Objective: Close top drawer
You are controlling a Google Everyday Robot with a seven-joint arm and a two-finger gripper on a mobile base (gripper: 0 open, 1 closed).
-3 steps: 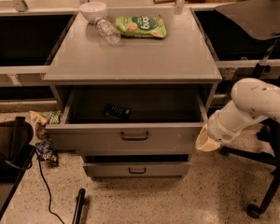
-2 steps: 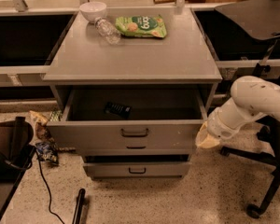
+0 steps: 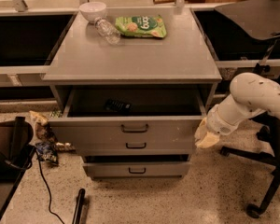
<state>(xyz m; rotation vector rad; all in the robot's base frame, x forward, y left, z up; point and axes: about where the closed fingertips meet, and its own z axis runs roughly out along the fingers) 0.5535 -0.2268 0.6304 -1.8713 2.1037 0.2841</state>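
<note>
The top drawer of the grey cabinet stands pulled out, its flat grey front carrying a small dark bar handle. A small dark object lies inside it. My gripper, on the white arm, is at the right end of the drawer front, level with it and touching or nearly touching its right edge.
Two lower drawer fronts with dark handles sit below. On the cabinet top are a white bowl, a clear bottle and a green snack bag. A black chair is on the right; cables and clutter are on the left floor.
My gripper has moved a little left, closer to the drawer front's right end. The drawer front looks slightly further in than before.
</note>
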